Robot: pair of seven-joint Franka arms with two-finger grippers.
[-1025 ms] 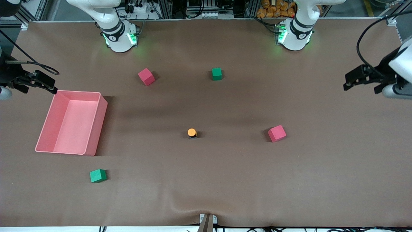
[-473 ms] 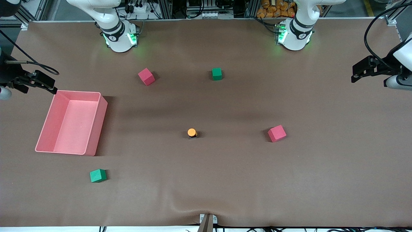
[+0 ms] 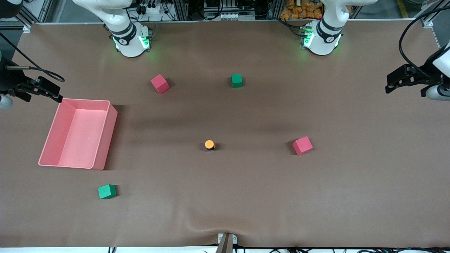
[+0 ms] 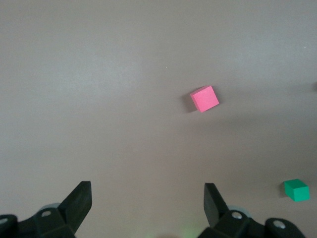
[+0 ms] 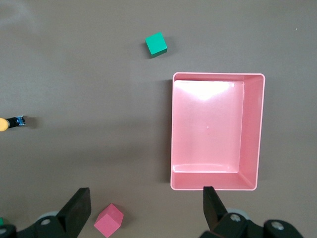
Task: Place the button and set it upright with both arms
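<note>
The button (image 3: 210, 144) stood near the middle of the table (image 3: 246, 196), orange cap up as the front view showed it, touched by neither arm; in the right wrist view it appeared at the frame's edge, cap and bluish end both visible. It was well apart from the cubes: a red cube (image 3: 302, 145) lay beside it toward the left arm's end, a second red cube (image 3: 160, 83) and a green cube (image 3: 237, 80) lay farther from the front camera, and another green cube (image 3: 107, 191) lay nearer. The pink bin (image 3: 105, 140) sat empty toward the right arm's end. The left gripper (image 4: 147, 203) was held high over its own end of the table, jaws spread wide and nothing between them. The right gripper (image 5: 146, 206) hung likewise over the bin's edge, released. With the button apparently upright and both tools drawn aside, the placing was judged complete or nearly so.
</note>
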